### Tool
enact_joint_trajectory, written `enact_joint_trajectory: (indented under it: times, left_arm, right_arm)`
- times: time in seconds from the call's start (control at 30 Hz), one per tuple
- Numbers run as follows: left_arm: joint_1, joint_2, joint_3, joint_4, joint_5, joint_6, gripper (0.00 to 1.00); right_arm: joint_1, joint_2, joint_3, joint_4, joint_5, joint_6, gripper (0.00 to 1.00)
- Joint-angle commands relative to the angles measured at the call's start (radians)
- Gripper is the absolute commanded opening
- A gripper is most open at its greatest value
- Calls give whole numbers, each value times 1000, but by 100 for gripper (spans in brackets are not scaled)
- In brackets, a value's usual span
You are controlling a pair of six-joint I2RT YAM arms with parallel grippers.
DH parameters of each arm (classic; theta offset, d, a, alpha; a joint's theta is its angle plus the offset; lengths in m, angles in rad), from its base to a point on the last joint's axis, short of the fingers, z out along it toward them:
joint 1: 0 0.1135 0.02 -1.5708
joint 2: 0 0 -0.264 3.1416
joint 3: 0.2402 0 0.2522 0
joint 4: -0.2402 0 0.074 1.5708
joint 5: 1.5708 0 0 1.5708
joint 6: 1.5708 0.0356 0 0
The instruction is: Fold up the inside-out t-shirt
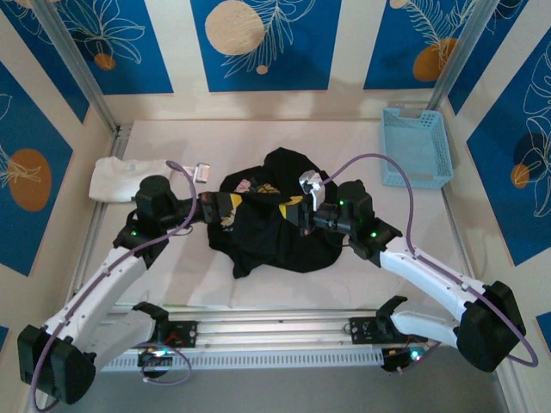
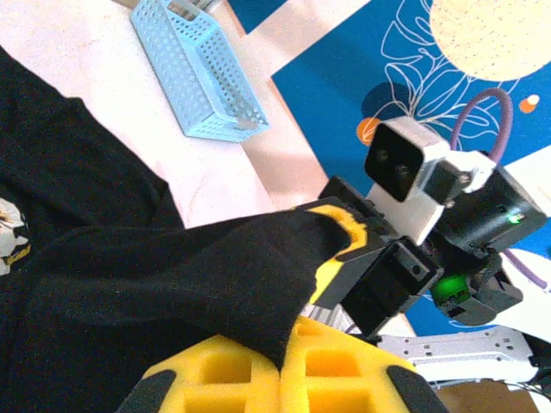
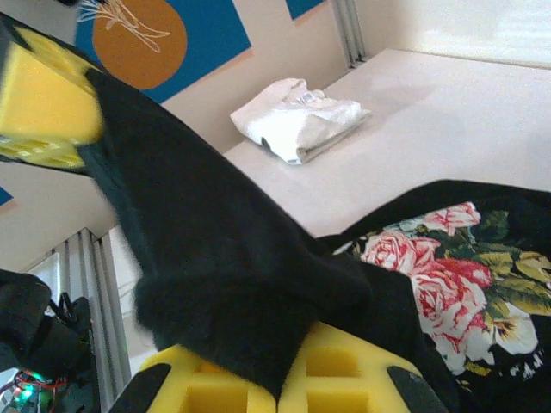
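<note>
The inside-out t-shirt (image 1: 274,231), black cloth with a rose print (image 3: 441,274), lies crumpled in the middle of the table. My left gripper (image 1: 229,206) is shut on a fold of it, the black cloth pinched between the yellow pads (image 2: 282,363). Facing it from the right, my right gripper (image 1: 294,209) is also shut on the shirt, with a thin fold of cloth caught between its pads (image 3: 280,372). A band of black cloth is lifted and stretched between the two grippers. The rest of the shirt sags onto the table below them.
A folded white t-shirt (image 1: 120,179) lies at the far left of the table (image 1: 362,275). The light-blue basket (image 1: 416,146) stands at the back right. Metal rails run along the table's near edge and left side.
</note>
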State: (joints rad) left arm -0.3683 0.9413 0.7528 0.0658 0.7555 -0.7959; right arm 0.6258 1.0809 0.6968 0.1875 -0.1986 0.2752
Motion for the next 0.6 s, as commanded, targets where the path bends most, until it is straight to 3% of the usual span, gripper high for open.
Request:
enact_joint_trajectory:
  times: [0.0, 0.2, 0.37, 0.43, 0.57]
  left_arm:
    - [31, -34, 39, -33, 51, -7, 0]
    - [28, -70, 75, -300, -95, 215, 0]
    - [13, -73, 48, -265, -74, 211, 0]
    - [9, -73, 44, -238, -64, 201, 0]
    - [3, -66, 45, -192, -45, 182, 0]
  right_arm:
    - [-6, -21, 6, -49, 39, -18, 0]
    - [-11, -18, 12, -26, 8, 25, 2]
    - [-10, 24, 30, -22, -20, 35, 11]
    - [0, 36, 42, -70, 42, 19, 17]
    - [66, 51, 71, -193, 298, -35, 30]
